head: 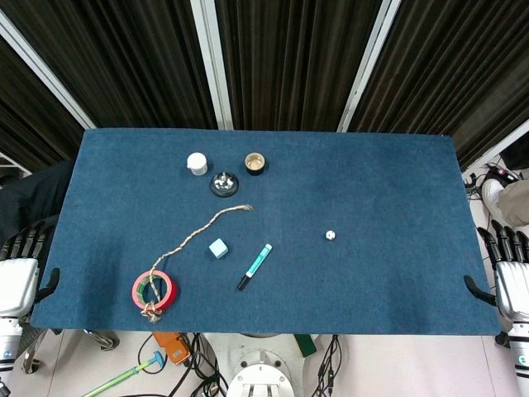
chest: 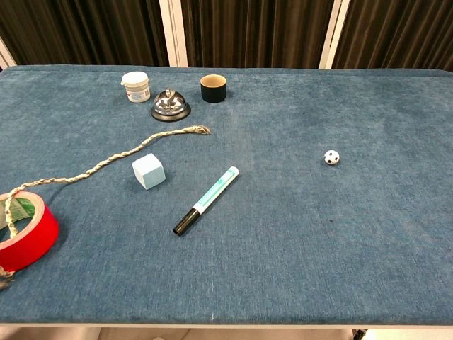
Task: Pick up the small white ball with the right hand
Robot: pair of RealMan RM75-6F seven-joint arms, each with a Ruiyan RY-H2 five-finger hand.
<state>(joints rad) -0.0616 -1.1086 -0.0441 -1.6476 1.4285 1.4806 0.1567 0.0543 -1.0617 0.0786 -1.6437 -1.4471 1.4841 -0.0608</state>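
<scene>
The small white ball (head: 330,236) (chest: 331,157), marked with black spots, lies alone on the blue table cloth (head: 388,190) right of centre. My right hand (head: 507,269) hangs beside the table's right edge, well to the right of the ball, with its fingers straight and apart and nothing in it. Off the left edge my left hand (head: 22,265) is likewise empty with fingers spread. Neither hand shows in the chest view.
A marker pen (head: 255,266) (chest: 207,199) and a pale blue cube (head: 217,248) (chest: 148,171) lie left of the ball. Further left sit a red tape roll (head: 154,290) (chest: 21,230) and a rope (head: 198,234). A white jar (head: 197,163), a bell (head: 223,184) and a black cup (head: 254,164) stand at the back.
</scene>
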